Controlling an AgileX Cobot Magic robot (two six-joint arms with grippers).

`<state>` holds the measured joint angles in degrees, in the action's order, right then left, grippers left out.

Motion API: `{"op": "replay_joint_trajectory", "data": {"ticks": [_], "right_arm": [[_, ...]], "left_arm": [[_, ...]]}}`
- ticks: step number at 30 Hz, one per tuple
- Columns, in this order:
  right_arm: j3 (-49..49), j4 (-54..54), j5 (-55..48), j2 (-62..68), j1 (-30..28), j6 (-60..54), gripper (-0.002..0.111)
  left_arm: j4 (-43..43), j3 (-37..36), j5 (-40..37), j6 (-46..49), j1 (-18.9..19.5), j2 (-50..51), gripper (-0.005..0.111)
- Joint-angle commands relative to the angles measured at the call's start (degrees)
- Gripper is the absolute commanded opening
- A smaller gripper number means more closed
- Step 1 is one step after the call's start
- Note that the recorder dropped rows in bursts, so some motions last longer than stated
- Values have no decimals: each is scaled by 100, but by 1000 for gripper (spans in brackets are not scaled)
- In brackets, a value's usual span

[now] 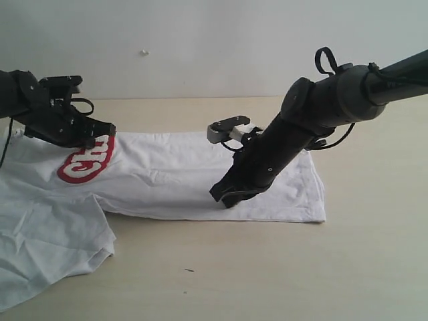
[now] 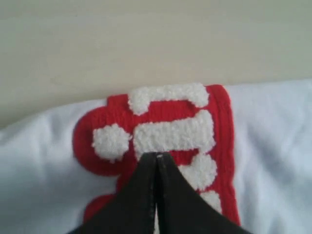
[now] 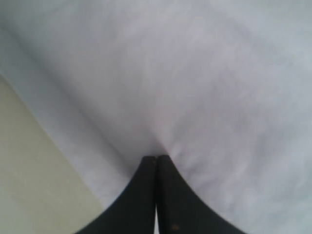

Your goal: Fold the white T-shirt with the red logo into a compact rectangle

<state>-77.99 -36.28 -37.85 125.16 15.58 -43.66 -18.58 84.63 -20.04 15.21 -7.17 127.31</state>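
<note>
Touching the red logo (image 2: 170, 134) just under the pinched-closed left gripper (image 2: 157, 157), the white T-shirt (image 3: 195, 87) under the pinched-closed right gripper (image 3: 157, 159).

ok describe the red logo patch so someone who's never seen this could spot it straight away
A large white T-shirt lies across the beige table. Near its left end in the exterior view, by the left gripper, sits the red logo patch with fuzzy white letters, the only coloured spot on the cloth.

The white T-shirt (image 1: 174, 177) is plain; the red logo (image 2: 165, 131) carries fuzzy white letters. Left tool (image 2: 156, 163) and right tool (image 3: 156, 163) are black, the camera mount (image 1: 224, 128) light grey, the surface (image 1: 281, 267) pale beige, the wall (image 1: 214, 40) off-white.
</note>
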Motion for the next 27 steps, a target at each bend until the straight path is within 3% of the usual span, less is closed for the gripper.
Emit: {"op": "replay_joint_trajectory", "data": {"ticks": [1,4,10,14,19,22,24,27], "right_arm": [[90,582,850,-228,-75,171,0],[90,571,1265,-243,-209,544,0],[104,528,984,-434,-472,584,0],[226,528,924,-882,-502,584,0],[933,505,1503,-1821,-502,692,0],[1180,505,1246,-2374,-502,836,0],[1204,505,928,-2692,-502,925,0],[1204,526,515,-3184,-490,946,0]], "left_arm": [[-12,-294,-194,284,19,-697,0],[-12,-679,-461,537,8,-1190,0],[-25,-1492,-789,817,-54,-2020,0],[-9,-1822,-1734,1530,-193,-2397,0],[48,-2687,-1927,1627,-503,-3040,0],[181,-3305,-2105,1709,-1004,-3302,0],[181,-3618,-1988,1709,-1410,-3342,5],[181,-3857,-1431,1534,-1946,-3342,38]]}}
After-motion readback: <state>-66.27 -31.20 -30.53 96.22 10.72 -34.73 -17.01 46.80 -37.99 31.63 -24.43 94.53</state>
